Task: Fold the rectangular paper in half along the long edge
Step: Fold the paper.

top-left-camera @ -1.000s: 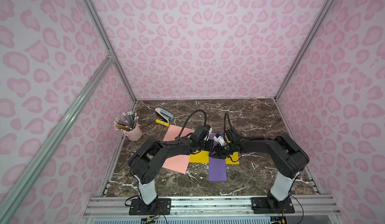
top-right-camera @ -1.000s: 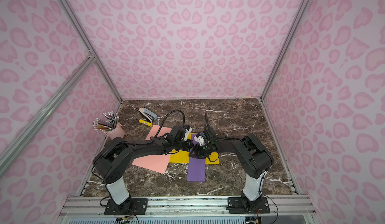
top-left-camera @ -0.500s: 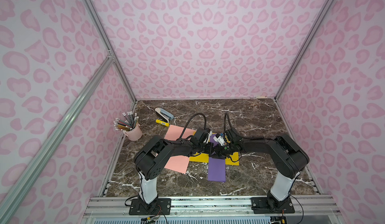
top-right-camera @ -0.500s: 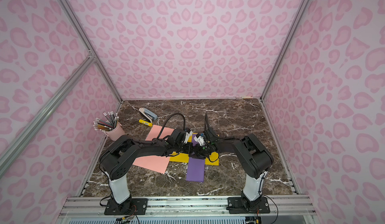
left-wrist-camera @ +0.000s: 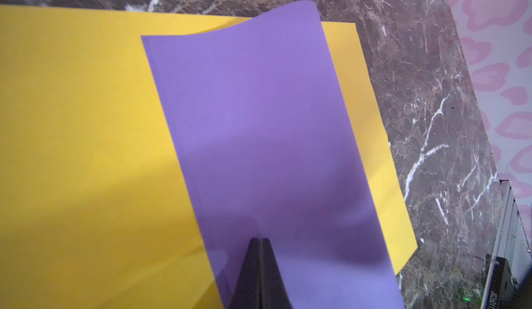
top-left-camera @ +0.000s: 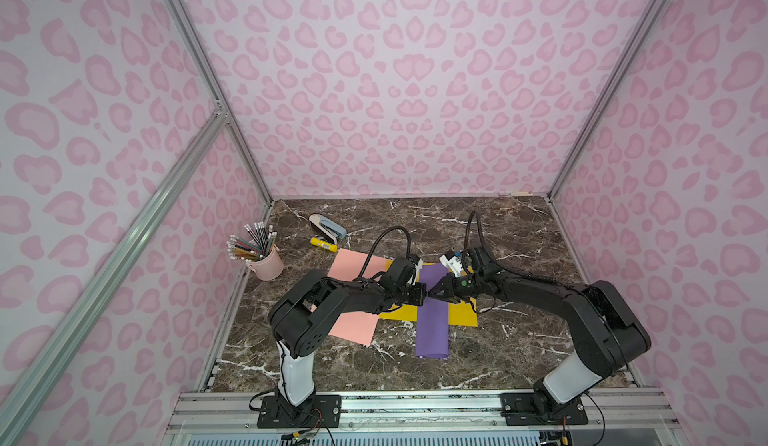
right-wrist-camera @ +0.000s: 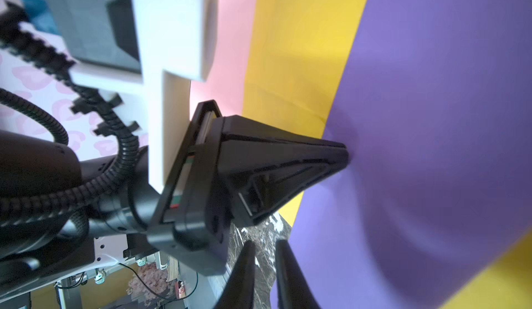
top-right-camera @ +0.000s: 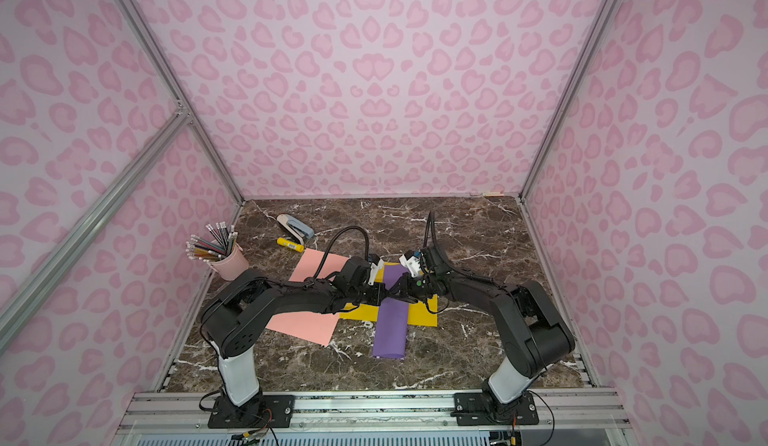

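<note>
Currently I log: pink cup (top-left-camera: 266, 263), upright, holding pencils (top-left-camera: 249, 242). Purple paper (top-left-camera: 432, 323) lies across yellow sheet (top-left-camera: 461, 317). Left gripper (left-wrist-camera: 260, 241) closed, tips touching the purple paper; right gripper (right-wrist-camera: 264, 253) slightly parted, empty.

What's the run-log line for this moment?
phase: pressing fold | purple rectangular paper: folded over, lying on yellow paper sheet | left hand: shut, tip pressing purple paper | right hand: slightly open, empty
</note>
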Motion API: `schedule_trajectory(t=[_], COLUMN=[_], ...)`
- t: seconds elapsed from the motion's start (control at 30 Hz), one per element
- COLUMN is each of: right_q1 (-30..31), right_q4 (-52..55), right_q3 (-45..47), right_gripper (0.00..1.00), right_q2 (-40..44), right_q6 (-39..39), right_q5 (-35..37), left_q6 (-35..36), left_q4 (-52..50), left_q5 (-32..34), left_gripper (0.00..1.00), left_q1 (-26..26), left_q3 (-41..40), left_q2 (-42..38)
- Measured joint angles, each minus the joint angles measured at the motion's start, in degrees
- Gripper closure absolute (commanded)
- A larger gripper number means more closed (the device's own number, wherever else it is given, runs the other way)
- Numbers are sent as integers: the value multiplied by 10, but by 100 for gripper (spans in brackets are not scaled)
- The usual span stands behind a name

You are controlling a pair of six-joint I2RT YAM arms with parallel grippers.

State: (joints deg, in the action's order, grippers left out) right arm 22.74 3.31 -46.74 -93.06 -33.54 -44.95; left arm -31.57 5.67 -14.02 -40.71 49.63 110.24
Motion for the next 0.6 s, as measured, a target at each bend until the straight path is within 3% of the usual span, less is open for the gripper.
schedule_trajectory(t=[0.6], right_q1=[-55], right_q4=[-46], right_q3=[52], right_gripper=[84], right_q2=[-46], right_q6=[6], right_q5=[-28], left_q6=[0], left_q4=[-8], left_q5=[5], left_gripper=[96], left_q1=[0], left_q3=[0], left_q2=[-4])
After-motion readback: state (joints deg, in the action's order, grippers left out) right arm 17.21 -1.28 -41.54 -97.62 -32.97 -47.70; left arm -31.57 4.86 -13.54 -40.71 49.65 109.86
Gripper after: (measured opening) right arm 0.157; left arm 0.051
